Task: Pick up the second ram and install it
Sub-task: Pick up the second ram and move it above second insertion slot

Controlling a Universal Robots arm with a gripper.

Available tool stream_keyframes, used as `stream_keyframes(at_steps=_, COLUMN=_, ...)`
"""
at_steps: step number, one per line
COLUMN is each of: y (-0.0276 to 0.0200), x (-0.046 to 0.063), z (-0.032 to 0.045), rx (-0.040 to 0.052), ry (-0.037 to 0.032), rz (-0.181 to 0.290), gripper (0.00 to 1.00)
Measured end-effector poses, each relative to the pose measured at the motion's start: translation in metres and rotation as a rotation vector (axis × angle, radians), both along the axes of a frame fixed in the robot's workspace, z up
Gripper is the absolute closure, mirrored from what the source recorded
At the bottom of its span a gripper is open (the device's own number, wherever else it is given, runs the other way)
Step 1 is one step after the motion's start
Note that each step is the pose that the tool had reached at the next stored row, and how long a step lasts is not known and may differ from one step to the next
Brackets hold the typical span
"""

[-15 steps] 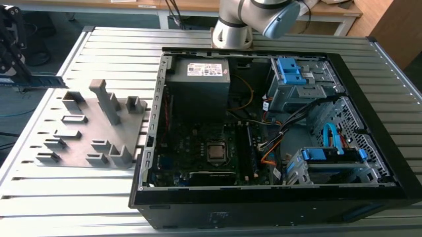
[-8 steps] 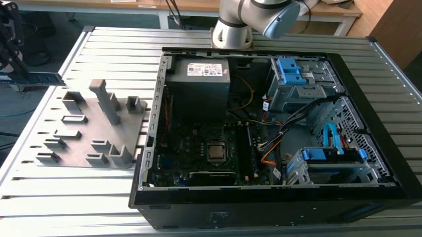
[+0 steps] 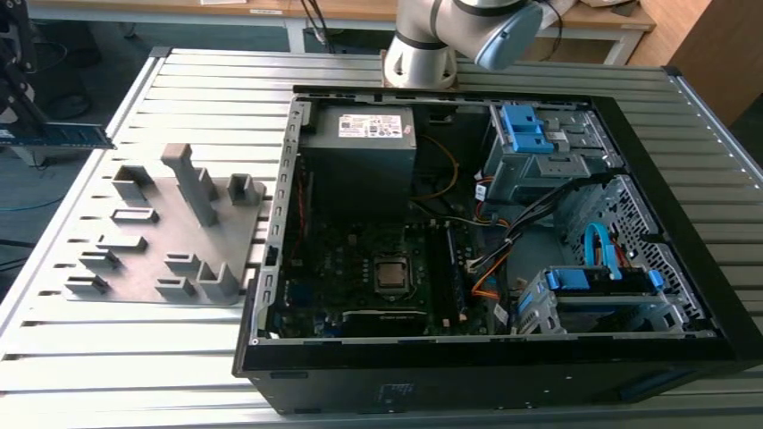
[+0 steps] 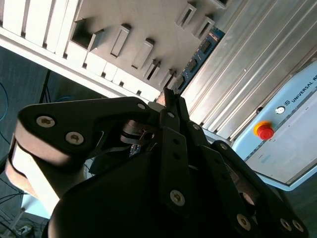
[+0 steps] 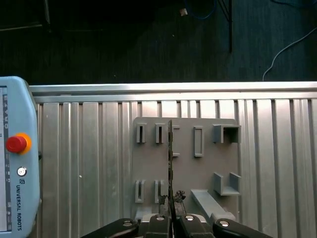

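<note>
Ribbed metal table point(image 3: 143, 349) over dark floor. At the exterior view's far left I hold the second ram point(image 3: 60, 136) aloft, my gripper point(image 5: 171, 199) pinching it between 2 fingers; then the gray holder plate point(image 3: 155, 232), then the open computer case point(image 3: 477, 380). First wrist view: ram edge-on (teach pendant point(image 5: 17, 158) on the table nearby). Second wrist view — its blue-green face.

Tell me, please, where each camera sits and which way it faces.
Exterior view: off the arm, looking down on the table, open computer case and gray holder plate; the arm's base shows.
First wrist view: on the wrist, looking along the claw at the holder plate; the claw grips the second ram edge-on.
Second wrist view: behind the claw's linkage, facing the same plate.
Shared: both wrist views show ram, plate and teach pendant.
</note>
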State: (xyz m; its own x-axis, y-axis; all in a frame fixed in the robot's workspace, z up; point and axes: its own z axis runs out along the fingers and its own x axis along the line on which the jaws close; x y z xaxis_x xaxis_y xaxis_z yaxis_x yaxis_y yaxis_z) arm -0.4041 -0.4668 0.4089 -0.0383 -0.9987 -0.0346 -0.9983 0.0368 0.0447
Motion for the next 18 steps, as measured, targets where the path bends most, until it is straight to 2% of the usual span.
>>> stream_keyframes(at_steps=18, y=0.0000, x=0.000, z=0.0244, rx=0.0000, ry=0.0000, rz=0.000, gripper=0.86)
